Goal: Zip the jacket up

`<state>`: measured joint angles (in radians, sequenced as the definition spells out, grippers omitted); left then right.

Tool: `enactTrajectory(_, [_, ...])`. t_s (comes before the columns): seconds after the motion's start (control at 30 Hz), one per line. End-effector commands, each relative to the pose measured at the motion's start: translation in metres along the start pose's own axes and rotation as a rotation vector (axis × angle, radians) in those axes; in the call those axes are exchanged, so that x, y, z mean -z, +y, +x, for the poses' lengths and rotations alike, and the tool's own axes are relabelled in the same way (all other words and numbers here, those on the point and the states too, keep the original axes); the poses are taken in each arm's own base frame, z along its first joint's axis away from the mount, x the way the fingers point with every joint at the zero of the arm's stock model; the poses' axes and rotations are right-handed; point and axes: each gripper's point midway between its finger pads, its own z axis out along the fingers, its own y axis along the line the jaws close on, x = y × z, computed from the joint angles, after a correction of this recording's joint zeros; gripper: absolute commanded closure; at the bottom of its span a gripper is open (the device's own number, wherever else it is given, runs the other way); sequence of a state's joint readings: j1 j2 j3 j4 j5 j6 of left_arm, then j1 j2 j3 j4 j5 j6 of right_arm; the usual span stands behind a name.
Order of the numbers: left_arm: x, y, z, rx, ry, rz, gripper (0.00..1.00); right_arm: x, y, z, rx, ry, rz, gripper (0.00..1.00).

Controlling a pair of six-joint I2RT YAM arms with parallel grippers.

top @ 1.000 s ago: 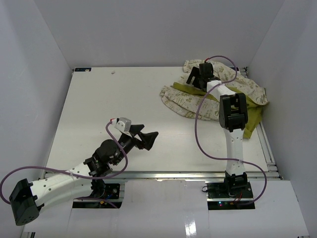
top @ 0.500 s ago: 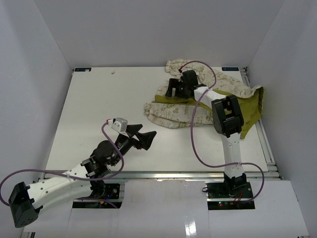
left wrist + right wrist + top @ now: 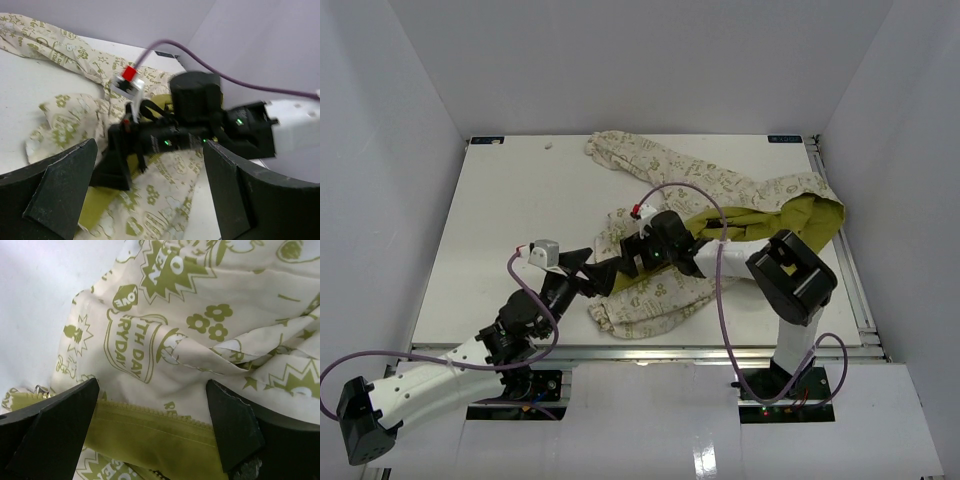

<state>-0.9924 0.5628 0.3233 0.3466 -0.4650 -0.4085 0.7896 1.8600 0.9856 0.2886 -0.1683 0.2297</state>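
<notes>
Now left claw and right claw, both released wide, face off over the jacket's left edge, table beyond.

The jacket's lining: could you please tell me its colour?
The lining is plain olive green, clearest in the right wrist view.
</notes>
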Motion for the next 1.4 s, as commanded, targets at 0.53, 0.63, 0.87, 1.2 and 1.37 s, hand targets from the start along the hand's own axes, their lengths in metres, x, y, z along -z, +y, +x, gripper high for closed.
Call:
enactTrajectory(0.53, [-0.019, 0.031, 0.025, -0.117, 0.095, -0.210, 0.02, 0.151, 0.003, -0.096, -0.097, -0.443, 0.311, 0.04])
enactTrajectory(0.63, [-0.030, 0.040, 0.048, -0.158, 0.185, -0.261, 0.02, 0.157, -0.012, -0.051, -0.257, -0.447, 0.346, 0.04])
enactTrajectory(0.87, [-0.067, 0.060, 0.111, -0.223, 0.546, -0.399, 0.02, 0.164, -0.025, -0.002, -0.439, -0.455, 0.362, 0.02])
enactTrajectory(1.2, [-0.059, 0.094, 0.163, -0.154, 0.649, -0.447, 0.02, 0.181, -0.022, 0.029, -0.402, -0.288, 0.399, 0.01])
enactTrajectory(1.37, [-0.054, 0.097, 0.173, -0.141, 0.656, -0.430, 0.02, 0.190, -0.025, 0.047, -0.391, -0.255, 0.419, 0.01])
